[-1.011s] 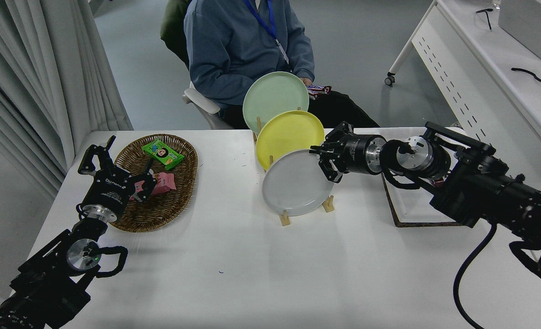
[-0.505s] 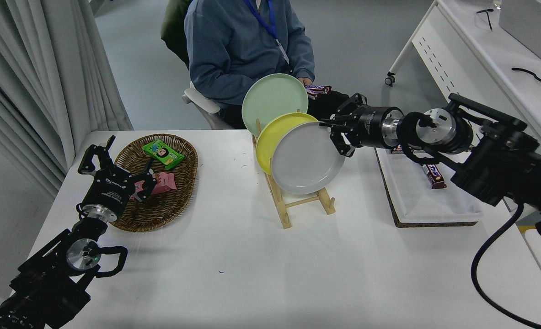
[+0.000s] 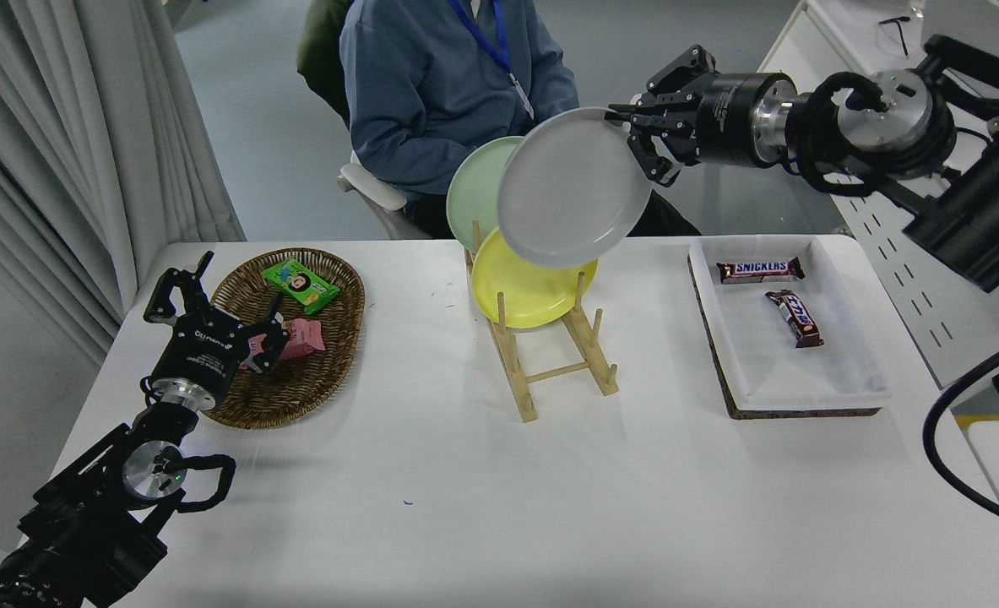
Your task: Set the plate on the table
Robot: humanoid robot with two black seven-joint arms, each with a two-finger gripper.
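Observation:
The light-grey plate [image 3: 572,187] hangs in the air, tilted, high above the wooden rack [image 3: 554,361] and in front of the pale green plate [image 3: 470,191]. My right gripper [image 3: 641,135] is shut on the grey plate's upper right rim, with the arm coming in from the upper right. The yellow plate [image 3: 526,285] still stands in the rack. The white table [image 3: 482,507] lies below. My left gripper [image 3: 212,297] is parked at the lower left, open over the wicker basket.
A wicker basket [image 3: 296,384] with snack packs sits at the left. A white tray [image 3: 790,371] with two chocolate bars lies at the right. A person in a blue top sits at the far side. A white perforated desk [image 3: 904,253] stands at the right.
My right gripper has lifted the grey plate out of the rack's front slot and carried it up and back. The rack's front half now stands bare. The left arm has not moved.

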